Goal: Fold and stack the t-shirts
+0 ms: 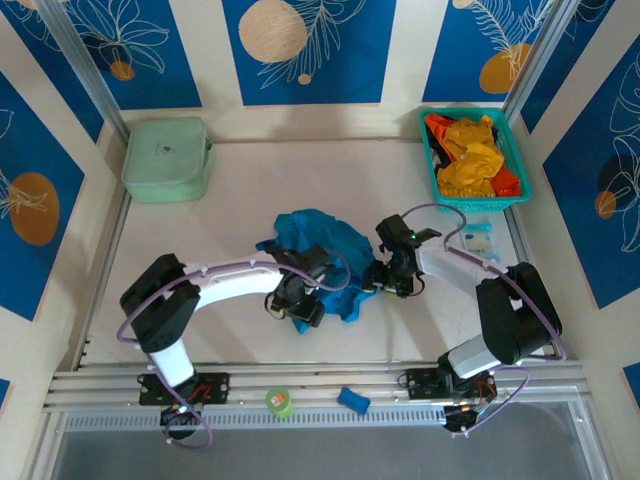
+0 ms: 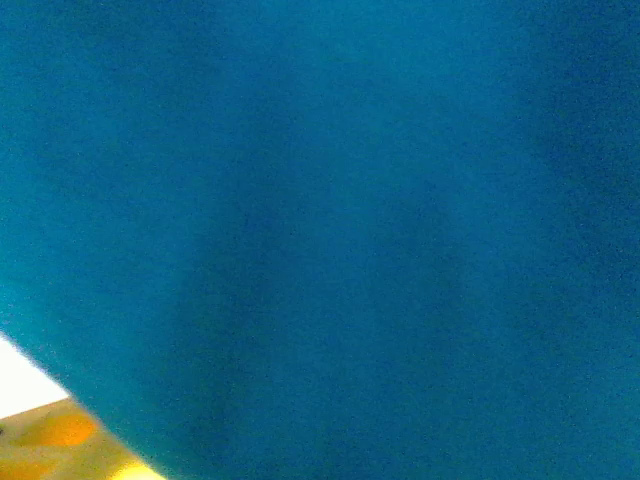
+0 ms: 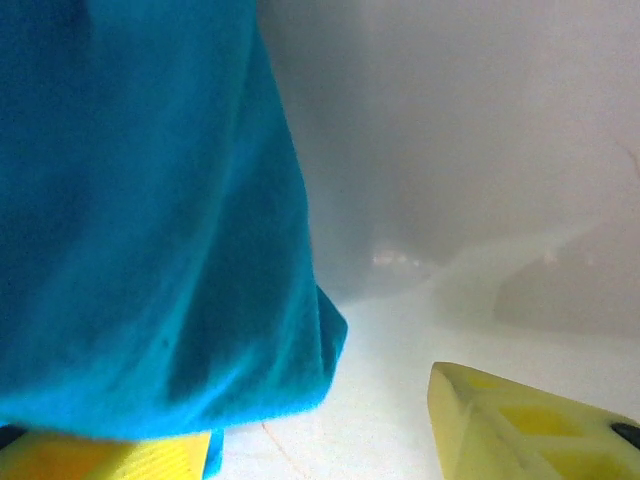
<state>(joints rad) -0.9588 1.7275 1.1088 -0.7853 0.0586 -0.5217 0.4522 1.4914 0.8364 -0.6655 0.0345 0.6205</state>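
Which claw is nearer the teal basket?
Right. The right claw is at the right edge of the blue t-shirt, near-left of the teal basket; the left claw is farther left, across the shirt.

Centre's clogged by the crumpled blue cloth t-shirt (image 1: 315,245)! A mint-green square case (image 1: 166,158) guards ten o'clock, a teal plastic basket (image 1: 429,152) two o'clock; the bare white tabletop (image 1: 300,170) at twelve lies open.

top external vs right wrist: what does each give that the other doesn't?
Top external adds the mint-green case and the teal basket holding yellow-orange t-shirts. Right wrist adds a close look at the right gripper: yellow fingers apart, blue cloth draped over one. Shared: the blue t-shirt, crumpled on the table.
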